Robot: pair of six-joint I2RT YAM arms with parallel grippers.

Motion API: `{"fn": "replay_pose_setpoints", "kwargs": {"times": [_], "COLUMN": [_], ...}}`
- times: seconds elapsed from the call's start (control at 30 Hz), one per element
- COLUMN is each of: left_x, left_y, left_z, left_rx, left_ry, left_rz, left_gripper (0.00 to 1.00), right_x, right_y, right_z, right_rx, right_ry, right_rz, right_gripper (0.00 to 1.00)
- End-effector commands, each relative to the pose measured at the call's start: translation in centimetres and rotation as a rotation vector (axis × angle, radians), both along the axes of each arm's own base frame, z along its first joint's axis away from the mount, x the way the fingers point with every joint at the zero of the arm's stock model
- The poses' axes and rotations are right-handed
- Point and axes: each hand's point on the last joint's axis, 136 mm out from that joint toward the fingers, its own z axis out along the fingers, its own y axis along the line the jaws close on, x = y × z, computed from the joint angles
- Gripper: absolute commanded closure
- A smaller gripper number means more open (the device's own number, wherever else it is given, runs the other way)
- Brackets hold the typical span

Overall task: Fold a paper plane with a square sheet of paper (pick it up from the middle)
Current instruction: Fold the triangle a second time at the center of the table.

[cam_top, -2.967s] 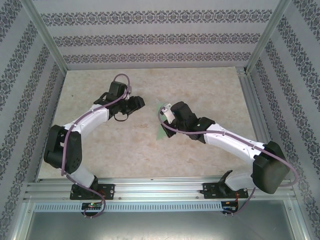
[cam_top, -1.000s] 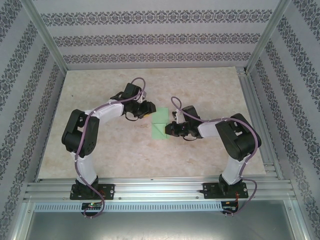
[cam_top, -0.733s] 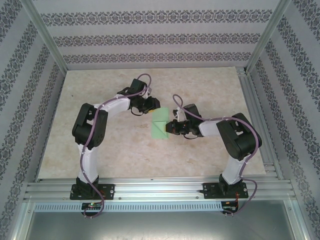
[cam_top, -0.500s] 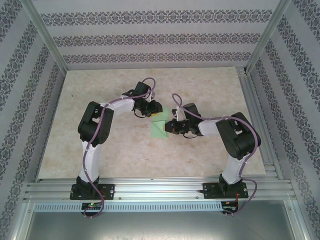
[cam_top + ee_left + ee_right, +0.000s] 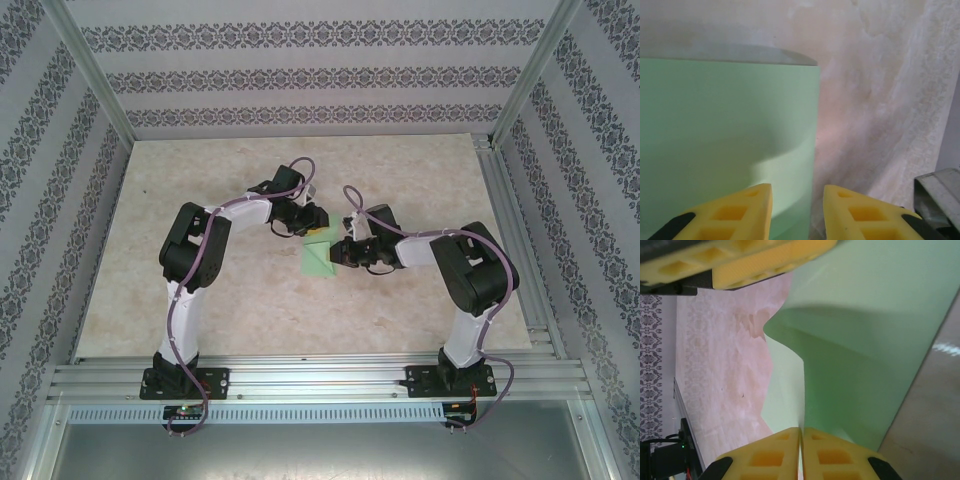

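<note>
- Paper is seen from the top camera near the middle of the table (image 5: 200,180). The light-green sheet of paper (image 5: 318,262) lies between the two grippers and looks longer from near to far than from left to right.
- The left gripper (image 5: 312,224) is placed at the sheet's far left corner and the right gripper (image 5: 340,250) at its right edge. The right one is judged nearer the sheet's middle.
- From the left wrist, the left gripper (image 5: 797,210) is seen with its yellow fingers (image 5: 740,212) apart and nothing clamped. The sheet of paper (image 5: 715,125) lies ahead and to the left, and its right edge runs straight into the gap between them, so a closing move would be made on that edge.
- From the right wrist, the right gripper (image 5: 801,450) is seen with its fingers pressed together on a raised ridge of the sheet of paper (image 5: 865,340), which is bent up off the table (image 5: 725,365). A finger (image 5: 740,265) of the left gripper is seen across the sheet.
- No brand, label or writing can be read.
</note>
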Motion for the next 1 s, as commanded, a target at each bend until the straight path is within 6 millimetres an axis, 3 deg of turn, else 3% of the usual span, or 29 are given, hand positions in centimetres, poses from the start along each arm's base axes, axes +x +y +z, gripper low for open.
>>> {"fn": "replay_pose_setpoints", "kwargs": {"times": [0.0,0.47,0.97], "left_x": [-0.8,-1.0,-0.2], "left_y": [0.7,1.0,0.4], "left_z": [-1.8,-2.1,1.6], "left_rx": [0.078,0.098,0.056], "left_ry": [0.008,0.000,-0.069], "left_rz": [-0.015,-0.031,-0.034], "left_gripper": [0.67,0.68,0.67], "right_x": [0.7,1.1,0.8], "right_y": [-0.1,-1.1,-0.8], "right_z": [0.7,-0.5,-1.6], "right_rx": [0.003,-0.124,-0.139], "right_ry": [-0.034,-0.019,-0.001], "right_rz": [0.025,0.048,0.032], "right_gripper": [0.89,0.87,0.88]}}
